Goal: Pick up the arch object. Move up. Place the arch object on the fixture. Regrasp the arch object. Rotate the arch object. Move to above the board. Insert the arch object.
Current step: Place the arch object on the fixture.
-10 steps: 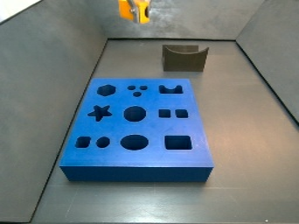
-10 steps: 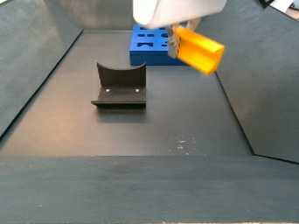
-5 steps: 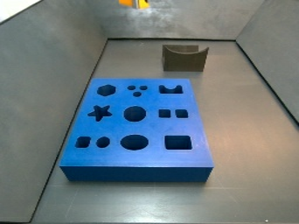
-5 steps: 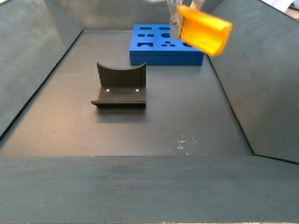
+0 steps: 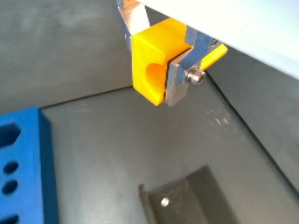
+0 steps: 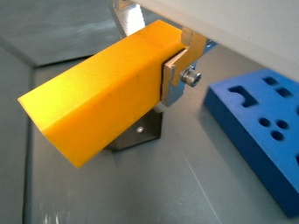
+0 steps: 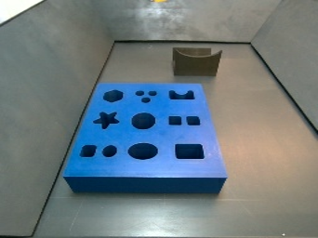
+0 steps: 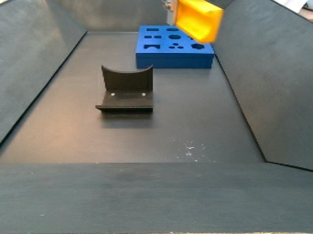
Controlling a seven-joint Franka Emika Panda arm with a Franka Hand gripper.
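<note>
The arch object [image 5: 149, 63], a bright orange-yellow block with a curved notch, is held between my gripper's [image 5: 153, 61] silver fingers [image 5: 179, 77] high above the floor. In a wrist view it shows as a long orange block [image 6: 105, 96] clamped by the gripper [image 6: 149, 57]. A side view has it [image 8: 199, 19] near the top edge, over the blue board [image 8: 175, 47]. Only a sliver of orange [image 7: 158, 3] shows in a side view. The dark fixture [image 8: 124, 90] with its curved notch stands empty on the floor, apart from the board [image 7: 149, 135].
Grey walls slope up on both sides of the dark floor. The fixture [image 7: 195, 60] stands behind the board's far right corner. The board [image 6: 263, 122] has several shaped holes, among them a star, circles, squares and an arch.
The gripper has risen with the arch object, which now sits at the top edge in both side views. Board and fixture have not moved.
</note>
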